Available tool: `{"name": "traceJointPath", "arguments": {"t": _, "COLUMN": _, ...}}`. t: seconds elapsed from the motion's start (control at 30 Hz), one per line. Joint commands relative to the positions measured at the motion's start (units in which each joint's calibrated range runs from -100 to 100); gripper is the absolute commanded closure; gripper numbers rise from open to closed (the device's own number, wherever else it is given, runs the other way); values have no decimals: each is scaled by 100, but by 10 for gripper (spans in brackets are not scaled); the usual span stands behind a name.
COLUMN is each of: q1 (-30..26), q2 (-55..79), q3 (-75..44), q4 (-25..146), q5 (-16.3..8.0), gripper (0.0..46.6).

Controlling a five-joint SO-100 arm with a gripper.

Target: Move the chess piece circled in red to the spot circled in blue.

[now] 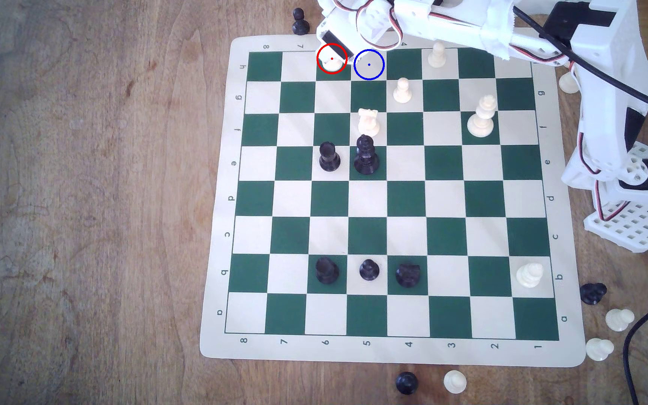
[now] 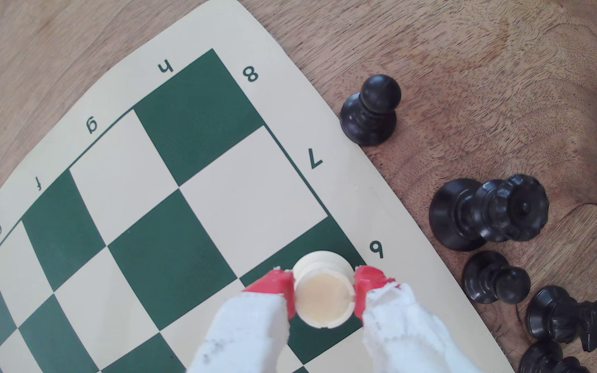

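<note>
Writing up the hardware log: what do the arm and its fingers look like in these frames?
The arm is white printed plastic with black servo blocks, and red, black and white wires loop along it. A black cable runs beside the base, which has a white perforated plate with orange-red parts. The gripper has white, rough-textured fingers with red tips.

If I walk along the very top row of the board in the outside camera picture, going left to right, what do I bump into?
The cream rook in the red ring, with the robot's hand around it → the blue-ringed empty square → a cream pawn.
</note>
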Motion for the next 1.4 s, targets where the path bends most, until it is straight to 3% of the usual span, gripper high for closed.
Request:
{"name": "traceJointPath", "arguments": {"t": 0.0, "q1": 6, "q2": -573, "q3": -494, "q4": -110, "q5": 34, "gripper": 464}}
{"name": "traceJointPath", "arguments": {"t": 0.3, "q1": 29, "q2": -1820, "q3": 104, "q4": -44, "q5": 112, "gripper": 464}}
{"name": "traceJointPath", "arguments": {"t": 0.8, "q1": 209, "q2": -3153, "q3": 2334, "q4": -470, "q5": 298, "gripper": 464}}
{"name": "traceJointPath", "arguments": {"t": 1.37, "q1": 405, "q2": -2517, "q3": 3041, "q4": -1314, "q5": 352, "gripper": 464}}
